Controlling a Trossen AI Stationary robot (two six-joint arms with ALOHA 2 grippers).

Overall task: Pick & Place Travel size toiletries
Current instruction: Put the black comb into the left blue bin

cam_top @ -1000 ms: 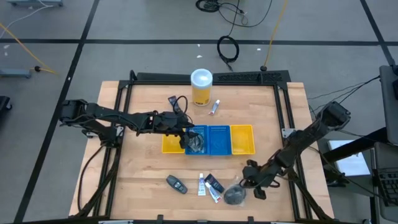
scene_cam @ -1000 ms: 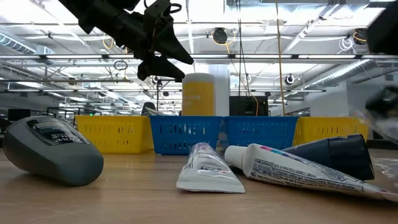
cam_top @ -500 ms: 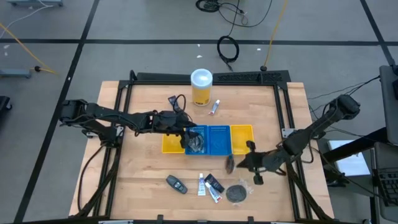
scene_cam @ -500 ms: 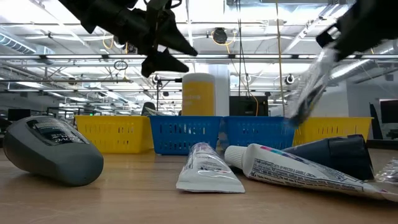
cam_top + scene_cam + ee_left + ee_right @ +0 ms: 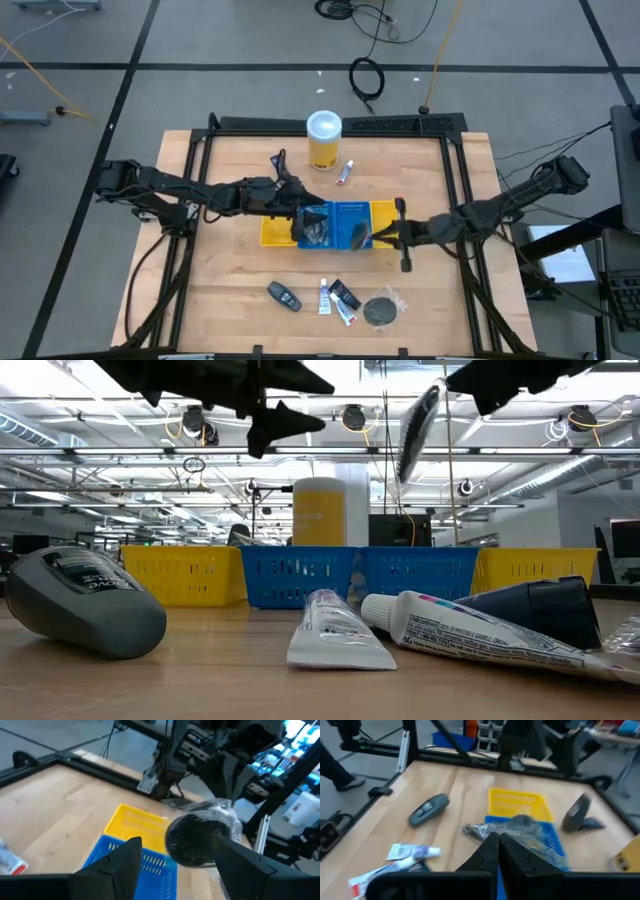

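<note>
1. I saw the yellow canister (image 5: 324, 140) behind the trays (image 5: 335, 224), one small tube (image 5: 346, 172) just beside it.
2. Near the table's front edge I counted five items: one gray oval piece (image 5: 284, 295), two white tubes (image 5: 324, 297), one dark tube (image 5: 345, 293), one wrapped disc (image 5: 379, 310).
3. My right gripper (image 5: 380, 234) hung over the trays, clamped on a second wrapped disc (image 5: 360, 235).
4. My left gripper (image 5: 297, 208) hovered over the trays' left end, fingers spread, empty.

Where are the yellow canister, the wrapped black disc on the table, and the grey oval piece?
yellow canister (image 5: 324, 127): high view, on its white lid.
wrapped black disc (image 5: 379, 310): high view, centre of the disc.
grey oval piece (image 5: 85, 603): low view, middle of its body.
</note>
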